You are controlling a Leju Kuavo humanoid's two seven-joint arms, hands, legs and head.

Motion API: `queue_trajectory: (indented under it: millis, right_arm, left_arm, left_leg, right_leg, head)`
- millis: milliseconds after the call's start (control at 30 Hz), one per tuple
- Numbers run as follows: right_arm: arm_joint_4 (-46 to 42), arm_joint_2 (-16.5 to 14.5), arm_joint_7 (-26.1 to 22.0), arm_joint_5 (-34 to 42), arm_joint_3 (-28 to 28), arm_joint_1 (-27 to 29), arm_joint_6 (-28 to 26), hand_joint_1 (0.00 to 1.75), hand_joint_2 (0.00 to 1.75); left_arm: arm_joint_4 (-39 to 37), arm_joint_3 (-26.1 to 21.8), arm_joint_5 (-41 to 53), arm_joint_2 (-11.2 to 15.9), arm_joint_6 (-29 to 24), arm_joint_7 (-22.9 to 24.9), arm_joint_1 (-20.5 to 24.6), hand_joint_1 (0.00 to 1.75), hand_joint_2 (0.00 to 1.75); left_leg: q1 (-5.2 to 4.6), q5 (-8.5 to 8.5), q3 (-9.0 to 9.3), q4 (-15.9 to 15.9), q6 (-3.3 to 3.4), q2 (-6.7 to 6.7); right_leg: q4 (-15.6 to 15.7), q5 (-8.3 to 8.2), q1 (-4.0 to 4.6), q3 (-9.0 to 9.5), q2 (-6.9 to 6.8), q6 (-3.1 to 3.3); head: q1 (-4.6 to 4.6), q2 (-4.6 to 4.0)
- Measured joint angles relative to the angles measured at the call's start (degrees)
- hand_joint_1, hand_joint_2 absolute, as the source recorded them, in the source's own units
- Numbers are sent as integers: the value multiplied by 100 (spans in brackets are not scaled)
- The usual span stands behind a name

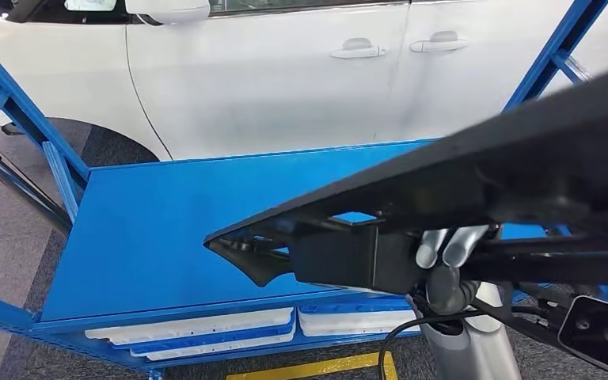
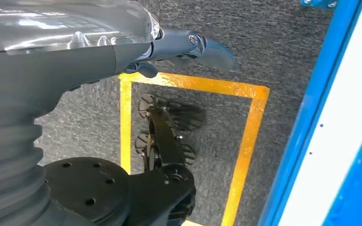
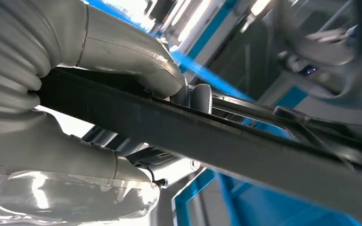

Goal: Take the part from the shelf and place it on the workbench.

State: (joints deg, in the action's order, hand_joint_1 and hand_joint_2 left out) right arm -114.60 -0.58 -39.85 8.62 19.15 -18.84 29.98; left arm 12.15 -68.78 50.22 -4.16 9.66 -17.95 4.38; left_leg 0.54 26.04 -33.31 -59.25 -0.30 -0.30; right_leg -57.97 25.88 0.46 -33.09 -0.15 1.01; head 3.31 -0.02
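Observation:
A long black plastic part (image 1: 412, 202) with ribs and openings hangs above the blue workbench top (image 1: 166, 229), its pointed end reaching left over the surface. My right hand (image 1: 447, 261) grips it from below near the bench's front right. In the right wrist view the grey thumb (image 3: 136, 56) and fingers (image 3: 75, 160) clamp the part's black edge (image 3: 245, 150). My left hand (image 2: 169, 52) hangs by my side over the floor, its fingers loosely extended and holding nothing.
A white car (image 1: 285, 71) stands right behind the bench. Blue frame struts (image 1: 16, 119) rise at both sides. White flat parts (image 1: 206, 328) lie on the lower shelf. Yellow floor tape (image 2: 245, 136) marks grey carpet.

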Motion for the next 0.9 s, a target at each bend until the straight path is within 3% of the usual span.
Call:
queue_trajectory:
  millis: [133, 200, 267, 333, 367, 467, 533, 600, 667, 700, 800, 833, 867, 900]
  right_arm:
    - [0, -123, 4, -3, -3, 61, 100, 175, 175]
    - [11, -161, 4, -25, 14, 75, 48, 175, 175]
    - [50, -174, 4, -37, 55, 89, -67, 175, 175]
    - [95, -174, 4, -70, 89, 124, -165, 175, 175]
    - [109, -174, 4, -103, 96, 144, -186, 175, 175]
    - [146, -175, 4, -214, 103, 177, -164, 175, 175]
    - [177, -174, 4, -244, 117, 196, -136, 175, 175]
    - [206, -174, 4, -250, 137, 224, -128, 175, 175]
    - [232, -174, 4, -254, 163, 248, -134, 175, 175]
    - [241, -174, 4, -247, 175, 267, -134, 175, 175]
    - [263, -172, 4, -166, 189, 370, -81, 175, 175]
    - [270, -171, 4, -129, 191, 401, -50, 175, 175]
    - [278, -169, 4, -89, 192, 420, -18, 175, 175]
    - [283, -167, 4, -37, 191, 430, 13, 175, 175]
  left_arm:
    - [-1, -26, 21, -19, -43, 71, -8, 0, 175]
    - [-2, -33, 34, -37, -79, 144, 7, 0, 175]
    - [-2, -33, 68, -43, -122, 238, 21, 0, 175]
    - [-2, -33, 109, -58, -158, 341, 22, 0, 175]
    - [-2, -33, 125, -71, -174, 390, 21, 0, 175]
    - [-2, -32, 175, -122, -206, 495, 24, 0, 175]
    - [-2, -31, 203, -141, -211, 523, 29, 0, 175]
    - [-2, -31, 215, -149, -212, 535, 30, 0, 175]
    - [-2, -31, 234, -155, -209, 536, 28, 0, 175]
    - [-2, -29, 244, -155, -207, 536, 26, 0, 175]
    - [-2, -27, 253, -157, -205, 558, 29, 0, 175]
    - [-2, -27, 253, -158, -209, 579, 28, 0, 175]
    - [-2, -27, 253, -158, -216, 605, 28, 0, 175]
    - [-2, -27, 256, -158, -228, 632, 29, 0, 175]
  left_leg:
    - [1, -81, 10, 103, 126, -3]
    - [25, -137, -18, 135, 182, 6]
    - [23, -176, -78, 130, 204, 9]
    - [23, -217, -153, 112, 195, 9]
    - [24, -237, -187, 101, 186, 8]
    - [19, -301, -248, 83, 125, -4]
    - [16, -358, -273, 89, 52, -6]
    - [23, -423, -296, 112, -26, -8]
    - [37, -292, -365, 0, -81, -7]
    - [42, -88, -448, -211, -98, -6]
    - [49, 660, -743, -1271, -128, 0]
    - [49, 762, -726, -1456, -130, 0]
    - [48, 761, -595, -1417, -123, 0]
    - [47, 676, -341, -1136, -106, 0]
  right_leg:
    - [-69, 41, -5, -41, 12, -113]
    - [-430, 340, -29, -176, 18, -178]
    - [-1158, 771, -70, -452, 17, -237]
    - [-1597, 930, -109, -586, 16, -275]
    - [-1488, 847, -125, -495, 16, -282]
    - [-351, 409, -133, 164, 19, -253]
    - [19, 299, -95, 334, 30, -203]
    - [29, 219, -78, 282, 35, -129]
    - [71, 110, -94, 216, 13, -40]
    - [94, 47, -101, 164, -1, 0]
    - [86, -111, -57, -48, -23, 56]
    - [75, -164, -42, -126, -26, 59]
    - [61, -214, -29, -202, -26, 57]
    - [46, -260, -18, -273, -24, 50]
  head:
    - [0, 0]
    - [-1, 0]
    - [-1, 0]
    - [-1, 0]
    - [-1, 0]
    - [-1, 0]
    - [-1, 0]
    - [-1, 0]
    - [-1, 0]
    - [0, 0]
    - [1, 0]
    - [1, 0]
    - [1, 0]
    - [1, 0]
